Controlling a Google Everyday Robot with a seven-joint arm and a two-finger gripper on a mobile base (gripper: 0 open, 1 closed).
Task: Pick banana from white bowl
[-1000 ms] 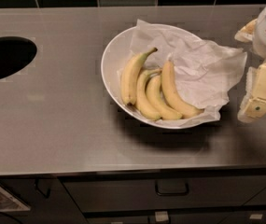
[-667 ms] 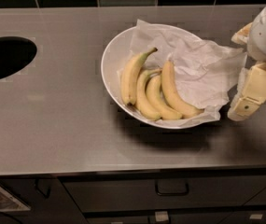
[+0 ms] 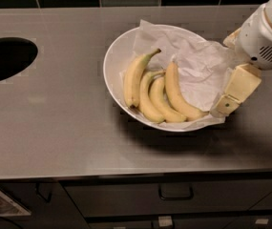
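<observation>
The gripper (image 3: 225, 105), fully open, right of the white bowl (image 3: 112, 63); the banana (image 3: 176, 97) looks light, bruisable: I'd grasp mid-length.

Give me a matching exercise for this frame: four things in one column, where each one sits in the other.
Things:
1. long banana
2. paper sheet
3. gripper
4. dark opening

Places:
A. just outside the right rim of the white bowl
B. far left of the counter
C. rightmost fruit in the bowl
D. crumpled, lining the bowl

Pairs: 1-C, 2-D, 3-A, 4-B
</observation>
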